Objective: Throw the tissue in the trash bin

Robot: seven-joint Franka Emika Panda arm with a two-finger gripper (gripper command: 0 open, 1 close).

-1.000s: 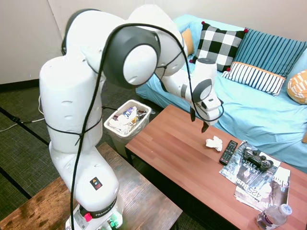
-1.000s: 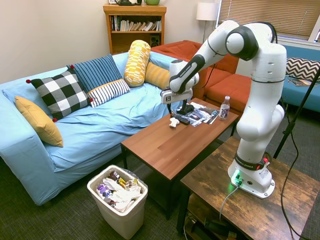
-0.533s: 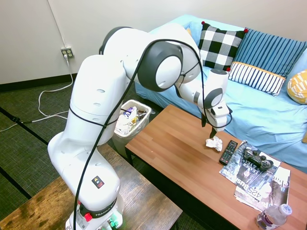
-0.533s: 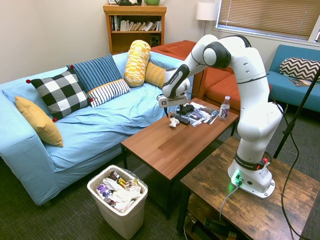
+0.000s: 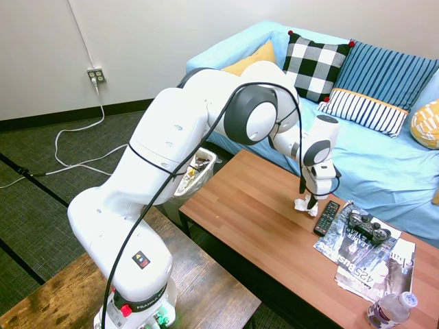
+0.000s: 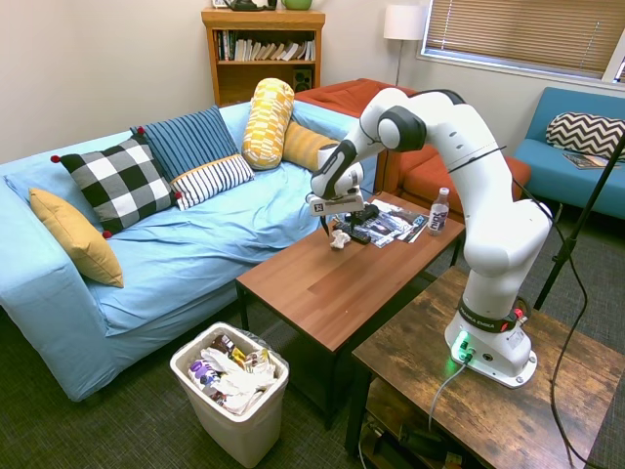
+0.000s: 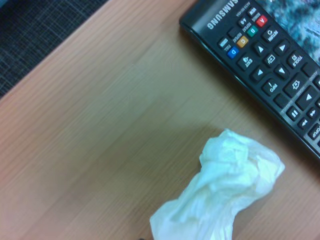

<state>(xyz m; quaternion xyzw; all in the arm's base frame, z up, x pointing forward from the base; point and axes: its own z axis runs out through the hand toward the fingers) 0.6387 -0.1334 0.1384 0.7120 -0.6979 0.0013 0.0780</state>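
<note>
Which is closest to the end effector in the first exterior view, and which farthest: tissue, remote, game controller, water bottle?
1. Tissue: right under the end effector, on the coffee table.
2. Remote: just beyond the tissue, toward the magazines.
3. Game controller: farther along, lying on the magazines.
4. Water bottle: farthest, at the table's far corner by the picture's bottom edge.

Remote [image 7: 265, 65]: "SAMSUNG" in white, near its upper left end in the wrist view.
Magazine [image 5: 360, 271]: large letters at lower right, reading "425 BUS".
</note>
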